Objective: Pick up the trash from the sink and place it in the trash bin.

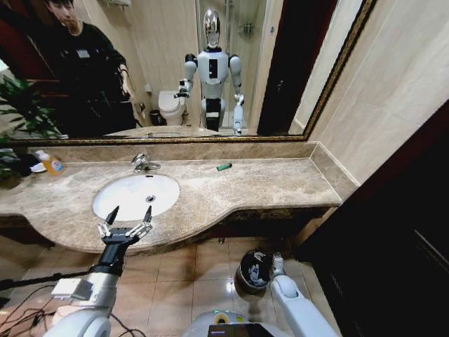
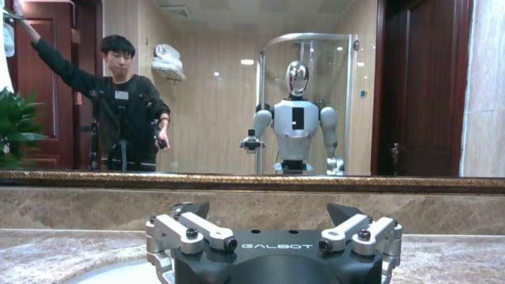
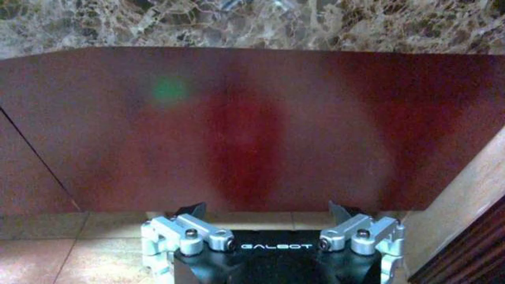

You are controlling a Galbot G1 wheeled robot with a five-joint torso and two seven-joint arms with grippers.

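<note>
Your left end effector (image 1: 129, 213) hangs released over the near lip of the sink (image 1: 105, 203), whose basin looks bare, so a descent here risks closing on nothing. The only trash you can see, a small green stick (image 1: 224, 166), lies well right on the surface (image 1: 280, 184). Your right end effector (image 3: 272, 208), fingers spread, sits low by the trash bin (image 1: 247, 269); swinging up could clip the surface edge.

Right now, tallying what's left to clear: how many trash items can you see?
1: a small dark green stick lying on the marble counter, right of the sink, near the mirror. The basin looks bare; others may be hidden.
</note>
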